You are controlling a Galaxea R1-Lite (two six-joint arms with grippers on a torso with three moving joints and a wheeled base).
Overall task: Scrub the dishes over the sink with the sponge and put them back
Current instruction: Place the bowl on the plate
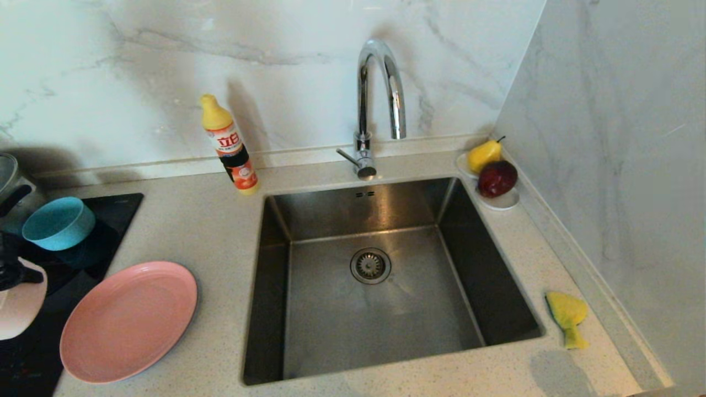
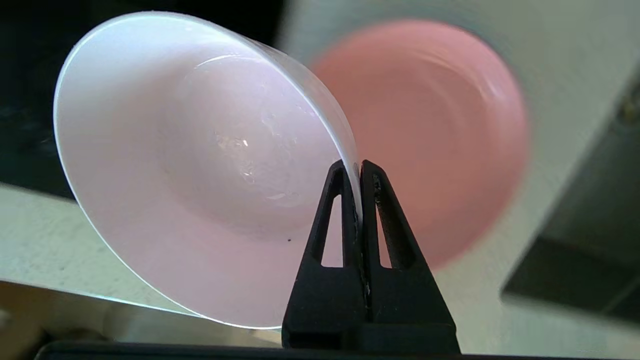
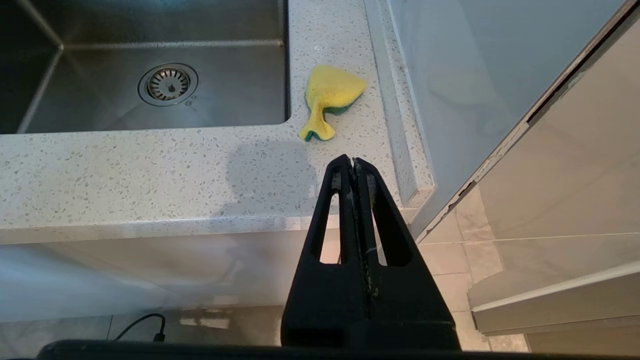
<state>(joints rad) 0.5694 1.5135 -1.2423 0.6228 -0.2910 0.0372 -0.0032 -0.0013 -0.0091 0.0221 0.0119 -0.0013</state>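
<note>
A speckled surface (image 1: 209, 231) ringed the sink (image 1: 369, 275). The left gripper (image 2: 352, 167) had its jaws clenched on the pink bowl's (image 2: 200, 165) rim at the surface's left edge. The right gripper (image 3: 353, 161) was parked, jaws clenched, off the front edge; the sponge (image 1: 567, 317) lay at the sink's right. That thin rim grip could slip in transit.

Sink (image 1: 380, 309) basin bare, open from above; only tap (image 1: 380, 82) arches over rear rim. Detergent bottle (image 1: 229, 146) stands at rear-left corner. Left bench crowded: salmon-pink plate (image 1: 129, 320) just beside sink, teal bowl (image 1: 58, 223) behind it. Right bench strip narrow, hemmed by side wall (image 1: 618, 165); sponge (image 1: 568, 317) near front, saucer of fruit (image 1: 493, 173) at back.
</note>
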